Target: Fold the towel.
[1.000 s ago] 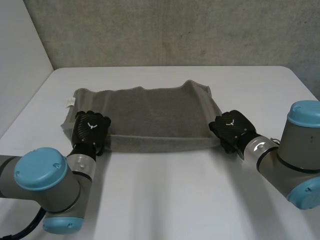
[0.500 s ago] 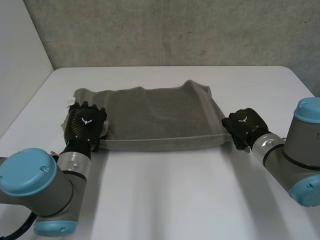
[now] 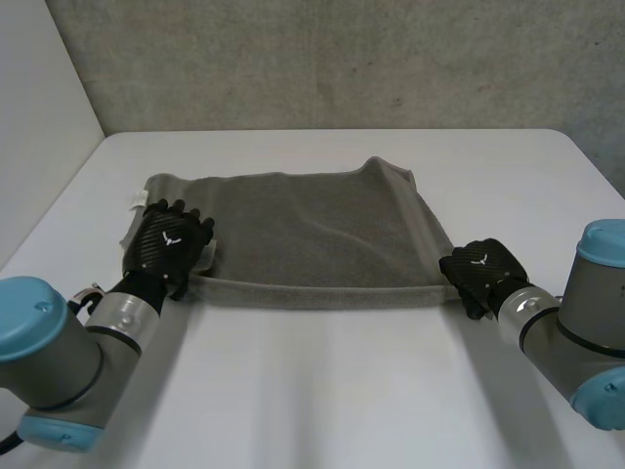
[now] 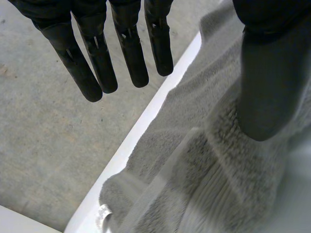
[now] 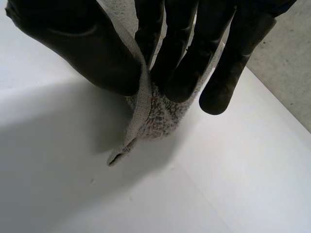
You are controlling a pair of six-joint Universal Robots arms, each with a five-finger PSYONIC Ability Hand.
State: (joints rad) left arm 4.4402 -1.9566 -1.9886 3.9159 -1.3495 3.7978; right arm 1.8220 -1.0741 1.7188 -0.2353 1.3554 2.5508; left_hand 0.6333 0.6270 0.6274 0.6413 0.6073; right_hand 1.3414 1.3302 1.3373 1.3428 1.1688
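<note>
The grey towel (image 3: 293, 234) lies spread on the white table (image 3: 332, 391), its near edge running from one hand to the other. My left hand (image 3: 168, 244) is over the near left corner. In the left wrist view its fingers (image 4: 99, 53) are straight and apart from the thumb (image 4: 265, 82), which is above the towel (image 4: 204, 160); the hand is open. My right hand (image 3: 483, 269) is at the near right corner. In the right wrist view this hand (image 5: 87, 43) pinches the towel's corner (image 5: 150, 116) between thumb and fingers, a little above the table.
A small white tag (image 3: 135, 200) sticks out at the towel's far left corner. The table's left edge (image 4: 146, 116) runs along a white wall. A grey wall stands behind the table.
The left hand's fingers have straightened and let go of the near left corner. The right hand has drawn the near right corner towards the front and outwards, flattening the towel.
</note>
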